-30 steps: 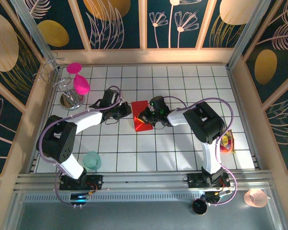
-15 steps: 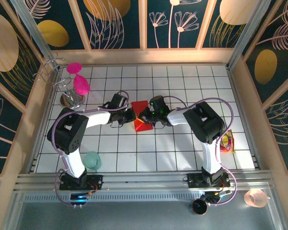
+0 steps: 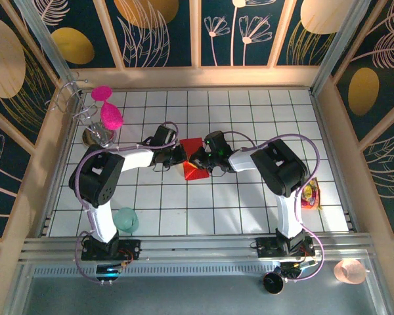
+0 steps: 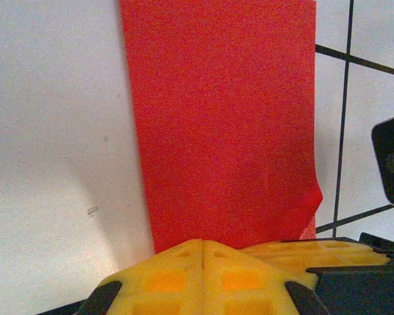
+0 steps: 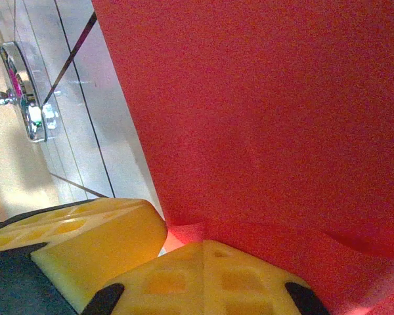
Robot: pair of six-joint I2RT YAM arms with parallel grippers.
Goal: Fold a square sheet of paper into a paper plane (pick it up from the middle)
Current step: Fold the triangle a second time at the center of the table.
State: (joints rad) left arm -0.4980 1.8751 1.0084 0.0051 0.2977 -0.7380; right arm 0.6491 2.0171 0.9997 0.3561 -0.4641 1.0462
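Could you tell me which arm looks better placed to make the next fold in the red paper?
Probably right: the right claw is shut with red paper between its fingers and a lifted edge curling beside them. The left claw is shut at the paper's edge, the sheet flat ahead.

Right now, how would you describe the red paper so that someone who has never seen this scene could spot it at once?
Look at the white tiled table, at the middle where the left arm and the right arm meet. The red paper lies between their tips. It is a thin, matte, straight-edged sheet, unlike the rounded pink goblets at the back left.
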